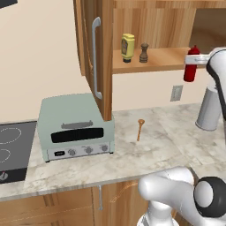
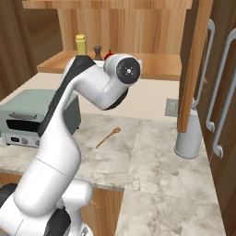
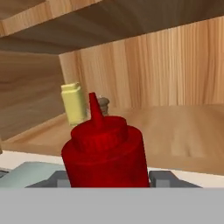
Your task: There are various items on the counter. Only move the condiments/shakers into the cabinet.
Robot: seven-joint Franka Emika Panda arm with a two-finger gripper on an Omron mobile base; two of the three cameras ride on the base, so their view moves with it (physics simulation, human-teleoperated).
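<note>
Two condiments stand side by side on the wood shelf (image 1: 163,59) of the open cabinet (image 1: 99,53): a yellow labelled bottle (image 1: 127,47) and, just to its right in the left base view, a small dark brown shaker (image 1: 144,53). The gripper (image 3: 111,179) holds a red squeeze bottle (image 3: 105,153) upright between its two fingers, one dark fingertip (image 3: 164,178) showing on each side of the bottle's body. In the left base view the red bottle hangs in front of the shelf's front edge, to the right of the other two and well apart from them. In the hand view its pointed nozzle rises in front of the yellow bottle and the shaker, which stand farther back near the cabinet's side wall. A slim wooden spoon (image 1: 140,129) lies flat on the marbled counter (image 1: 176,137), beside a pale green toaster oven (image 1: 75,128). A tall grey metal canister (image 2: 189,138) stands on the counter near the wall.
</note>
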